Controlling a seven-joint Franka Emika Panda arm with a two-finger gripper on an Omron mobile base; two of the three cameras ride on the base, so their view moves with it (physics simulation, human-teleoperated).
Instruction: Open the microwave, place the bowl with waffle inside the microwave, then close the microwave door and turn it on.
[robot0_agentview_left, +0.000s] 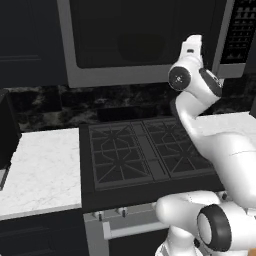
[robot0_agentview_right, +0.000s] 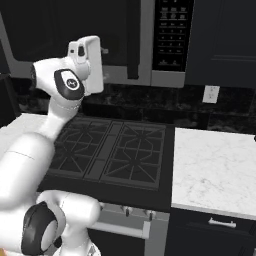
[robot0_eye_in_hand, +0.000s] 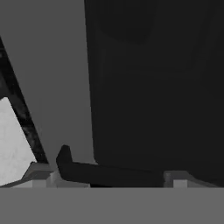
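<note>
Microwave (robot0_agentview_left: 145, 42) — left base view: silver-grey frame with dark glass microwave door (robot0_agentview_left: 140, 32) shut, mounted above the black gas stove (robot0_agentview_left: 145, 152); black button panel (robot0_agentview_left: 243, 30) at its right edge. White arm rises from lower right, its wrist lifted to the door's lower right corner, just left of the panel. White marble table (robot0_agentview_left: 42, 172) lies left of the stove, another stretch to its right behind the arm. Right base view: arm rises from lower left, the hand raised against the door beside the dark vertical handle bar (robot0_agentview_right: 133, 47); the button panel stands just right of the handle, a wall outlet (robot0_agentview_right: 211, 93) further right above the marble table. Hand view: end effector (robot0_eye_in_hand: 107, 177) released, its two pale finger tips (robot0_eye_in_hand: 41, 179) spread wide with the dark handle bar lying across between them, close against the dark glass and grey frame; contact with the bar cannot be told.
</note>
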